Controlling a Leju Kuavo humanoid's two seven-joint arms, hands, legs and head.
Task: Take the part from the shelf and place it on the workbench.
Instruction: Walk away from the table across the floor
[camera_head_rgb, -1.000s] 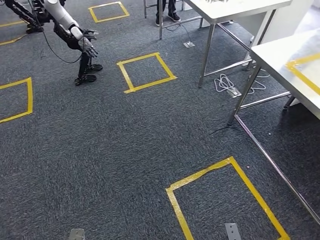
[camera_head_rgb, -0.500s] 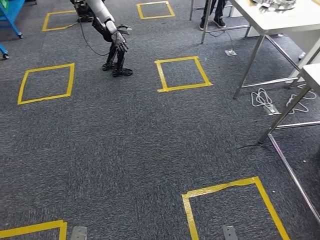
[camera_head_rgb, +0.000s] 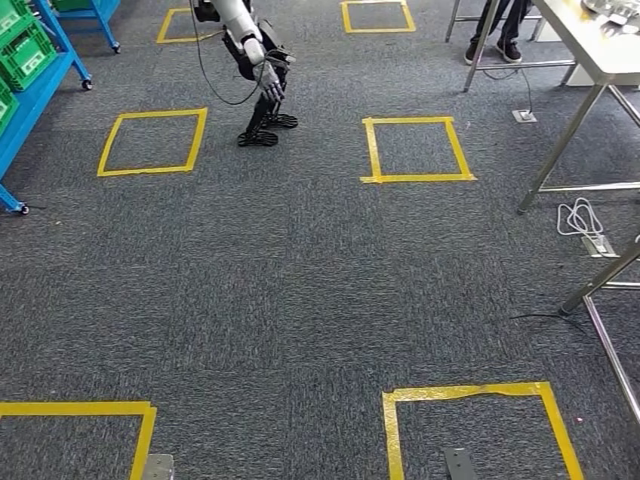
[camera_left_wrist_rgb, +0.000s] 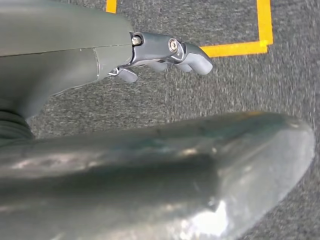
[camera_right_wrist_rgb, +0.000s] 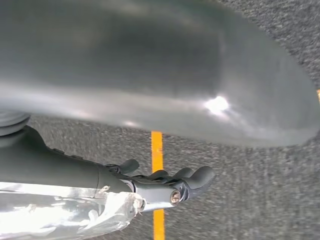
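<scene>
From the head, grey carpet (camera_head_rgb: 302, 300) carries yellow tape squares (camera_head_rgb: 416, 149), a blue shelf (camera_head_rgb: 38, 90) with green bins (camera_head_rgb: 26, 45) stands far left and a white workbench (camera_head_rgb: 596, 50) far right; which item is the part cannot be told. At the left wrist, the left hand (camera_left_wrist_rgb: 166, 52) hangs released over carpet, grasping nothing. At the right wrist, the right hand (camera_right_wrist_rgb: 170, 185) likewise holds nothing, fingers loosely extended above a yellow tape line (camera_right_wrist_rgb: 157, 150).

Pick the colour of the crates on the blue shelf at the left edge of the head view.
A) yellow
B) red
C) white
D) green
D: the crates sitting in the blue shelf at the left are bright green.
</scene>
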